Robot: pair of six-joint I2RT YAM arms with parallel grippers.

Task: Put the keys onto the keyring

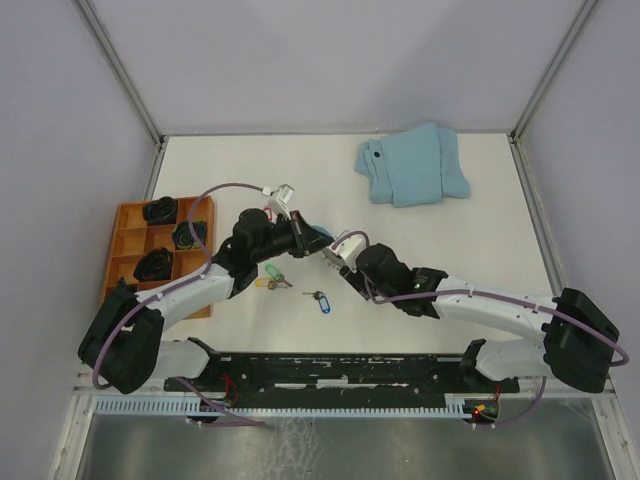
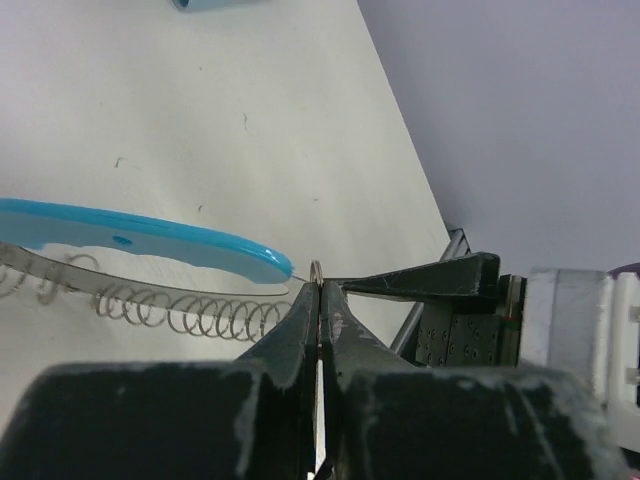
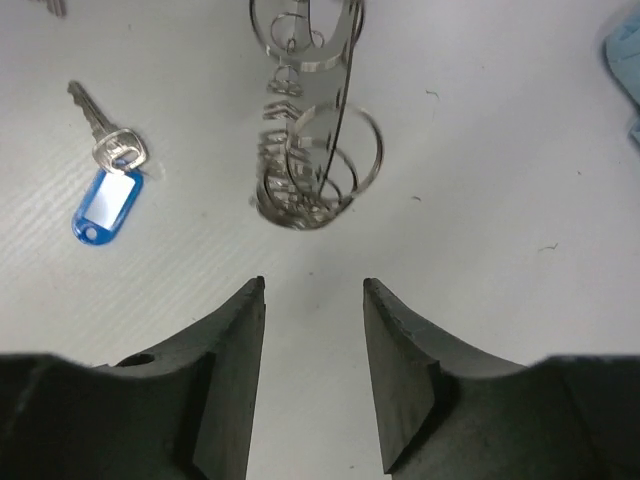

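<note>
Three loose keys, one keyring

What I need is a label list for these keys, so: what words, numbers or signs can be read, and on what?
No readable text anywhere.
blue tag: its white insert looks blank.
green tag and yellow tag: too small to tell.
blue plastic of the keyring, cloth, orange tray: no print visible.
</note>
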